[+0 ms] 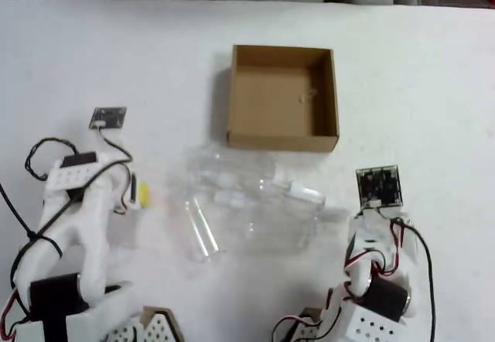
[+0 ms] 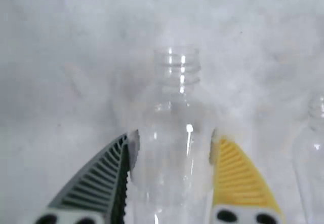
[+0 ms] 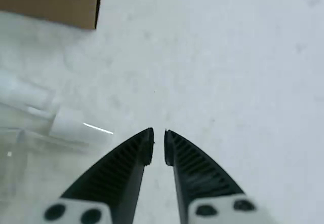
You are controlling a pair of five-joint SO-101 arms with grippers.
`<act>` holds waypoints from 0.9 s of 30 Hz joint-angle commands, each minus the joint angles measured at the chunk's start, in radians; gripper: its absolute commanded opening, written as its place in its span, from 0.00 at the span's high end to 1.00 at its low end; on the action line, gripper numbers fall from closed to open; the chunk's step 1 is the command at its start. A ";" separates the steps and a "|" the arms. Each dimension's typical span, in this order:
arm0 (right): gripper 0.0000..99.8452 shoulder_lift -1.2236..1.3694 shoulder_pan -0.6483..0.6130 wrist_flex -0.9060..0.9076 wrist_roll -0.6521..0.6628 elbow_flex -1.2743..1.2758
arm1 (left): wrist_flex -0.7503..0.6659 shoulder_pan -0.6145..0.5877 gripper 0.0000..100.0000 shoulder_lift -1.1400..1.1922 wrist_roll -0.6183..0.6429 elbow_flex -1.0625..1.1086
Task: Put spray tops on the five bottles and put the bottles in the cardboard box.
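A clear bottle [image 2: 174,148] without a top stands between the grey and yellow fingers [image 2: 238,173] of my left gripper [image 2: 172,158], which is shut on its body. Another clear bottle [image 2: 311,148] shows beside it. In the high view a heap of clear bottles [image 1: 255,210] and white spray tops [image 1: 292,189] lies in the middle of the table, in front of the cardboard box [image 1: 282,98]. My left gripper [image 1: 139,195] sits at the heap's left side. My right gripper [image 3: 158,145] is shut on nothing above bare table, close to a white spray top [image 3: 76,126].
The box [image 3: 50,3] is open at the top, with something small and clear inside. The right arm [image 1: 375,272] is at the front right and the left arm [image 1: 73,226] at the front left. Cables hang around both. The white table [image 1: 418,71] stretches wide on both sides.
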 commanded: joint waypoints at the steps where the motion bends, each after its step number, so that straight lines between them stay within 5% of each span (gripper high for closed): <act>1: 0.98 0.182 -0.085 0.019 -0.018 -0.163 | -0.017 -0.012 0.98 0.005 -0.014 -0.052; 8: 0.98 0.679 -0.294 0.025 -0.114 -0.382 | -0.018 -0.013 0.98 0.005 -0.021 -0.052; 15: 0.86 1.010 -0.509 -0.013 -0.118 -0.494 | -0.018 -0.012 0.98 0.012 -0.021 -0.054; 27: 0.85 1.294 -0.555 -0.314 -0.015 -0.493 | -0.040 -0.008 0.98 0.012 -0.021 -0.051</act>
